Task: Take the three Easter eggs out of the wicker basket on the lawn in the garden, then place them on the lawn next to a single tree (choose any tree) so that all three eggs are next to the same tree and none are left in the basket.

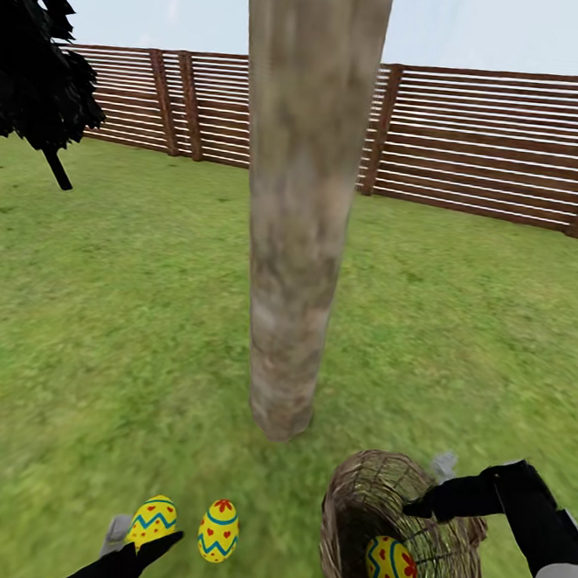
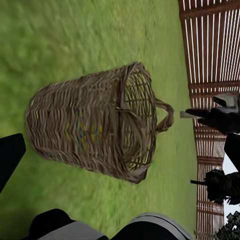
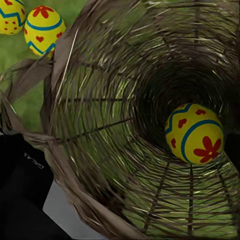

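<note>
While the left claw (image 1: 140, 543) sits low at the near edge of the head view, it's open and empty, only overlapping one yellow egg (image 1: 154, 521) on the lawn (image 1: 102, 325) in that view. A second egg (image 1: 219, 530) stands upright on the grass just beside the first, free of any claw.

Over on the right, the wicker basket (image 1: 367, 497) is standing upright, mouth facing up. The right claw (image 1: 423, 508) is at the rim, dark fingertip poking over the edge, but whether it's pinching the weave or open I can't say. The third egg (image 3: 194, 134) is still inside, lying deep against the basket wall with a red flower mark facing out.

Just past the eggs and basket is the tree (image 1: 298, 237), thick pale trunk going straight up. Further back a dark tree (image 1: 37, 65) at left, then the brown slat fence (image 1: 495, 140).
</note>
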Available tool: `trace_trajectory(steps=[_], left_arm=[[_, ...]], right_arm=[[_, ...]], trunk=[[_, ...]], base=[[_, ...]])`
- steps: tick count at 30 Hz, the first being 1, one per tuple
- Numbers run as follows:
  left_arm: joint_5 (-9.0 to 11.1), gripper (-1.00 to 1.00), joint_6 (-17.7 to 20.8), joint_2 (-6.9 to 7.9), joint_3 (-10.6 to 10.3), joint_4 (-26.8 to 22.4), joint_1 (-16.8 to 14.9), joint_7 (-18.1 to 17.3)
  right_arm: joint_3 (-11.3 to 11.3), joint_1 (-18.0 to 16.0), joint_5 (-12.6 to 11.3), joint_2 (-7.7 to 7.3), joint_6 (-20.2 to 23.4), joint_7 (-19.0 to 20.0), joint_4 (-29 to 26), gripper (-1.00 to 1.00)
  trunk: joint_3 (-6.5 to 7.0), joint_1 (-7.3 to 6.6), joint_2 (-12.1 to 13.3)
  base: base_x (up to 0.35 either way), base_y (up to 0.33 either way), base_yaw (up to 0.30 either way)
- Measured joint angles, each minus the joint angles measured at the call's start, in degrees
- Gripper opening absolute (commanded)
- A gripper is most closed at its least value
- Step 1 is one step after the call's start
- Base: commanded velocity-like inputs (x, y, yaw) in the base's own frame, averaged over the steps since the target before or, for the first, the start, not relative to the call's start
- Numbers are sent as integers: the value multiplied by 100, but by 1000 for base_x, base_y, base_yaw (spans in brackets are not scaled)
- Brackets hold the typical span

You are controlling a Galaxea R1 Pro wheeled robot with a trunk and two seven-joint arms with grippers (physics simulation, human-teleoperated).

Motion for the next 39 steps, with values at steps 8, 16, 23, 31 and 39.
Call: trace_trajectory(steps=[8,16,23,31,39], left_arm=[[26,100,0,1,9,-3,1,0],[24,100,0,1,3,-3,1,0],[23,100,0,1,2,-3,1,0],[11,100,0,1,1,-1,0,0],[26,100,0,-1,3,-3,1,0]], right_arm=[[12,-2,32,265,-356,-966,648,100],[19,-4,15,433,-657,-1571,1048,100],[23,-3,-10,559,-958,-2033,1369,100],[21,-3,-27,673,-1066,-2312,1648,100],[28,-1,-18,691,-1268,-2407,1840,100]], trunk=[[0,0,0],[0,0,0],[0,0,0],[0,-2,0],[0,0,0]], base=[[0,-44,0],[0,-3,0],[0,0,0],[71,-65,0],[47,-47,0]])
